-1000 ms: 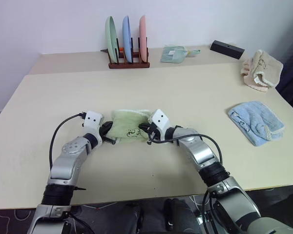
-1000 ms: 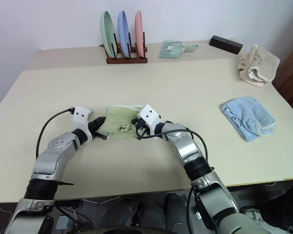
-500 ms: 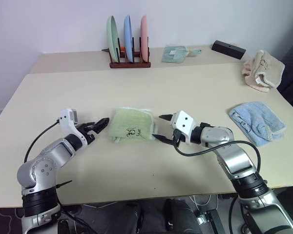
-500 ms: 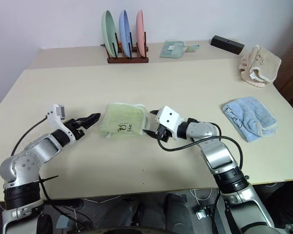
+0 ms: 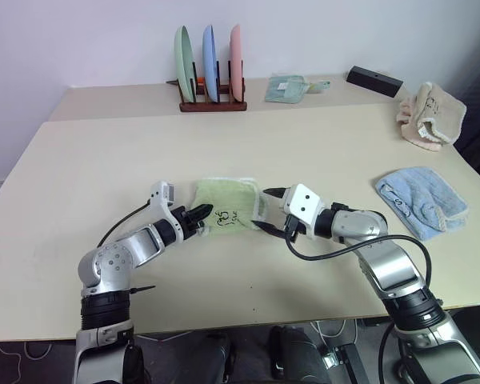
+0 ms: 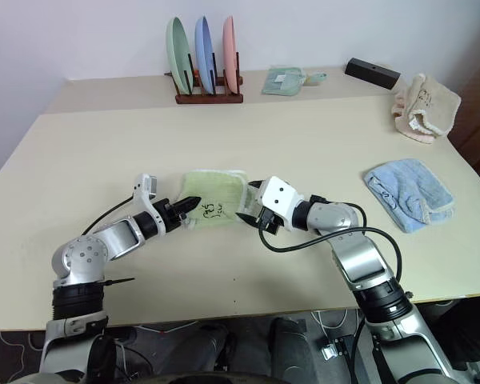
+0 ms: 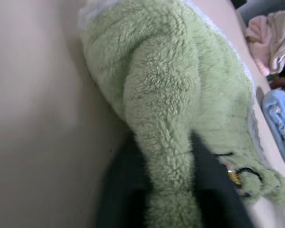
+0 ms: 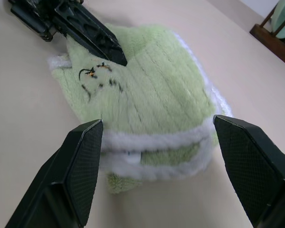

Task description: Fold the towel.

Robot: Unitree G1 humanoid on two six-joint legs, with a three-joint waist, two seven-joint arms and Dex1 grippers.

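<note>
The towel [image 5: 226, 207] lies on the table [image 5: 320, 152] near its front middle, already doubled into a compact pad with stacked white-edged layers facing the right gripper [image 5: 266, 210], so the folding appears largely complete and at most a final tidy or release is judged to remain. The left gripper [image 5: 202, 213] is closed, pinching a ridge of the towel's near-left edge beside the embroidered marks [image 5: 226, 216]. The right gripper stands wide apart just beside the towel's right edge, holding nothing

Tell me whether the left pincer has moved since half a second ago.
Yes. The left pincer has swung in toward the green towel and now pinches its near edge; before, it stood open, apart from the towel, farther from the plate rack.
</note>
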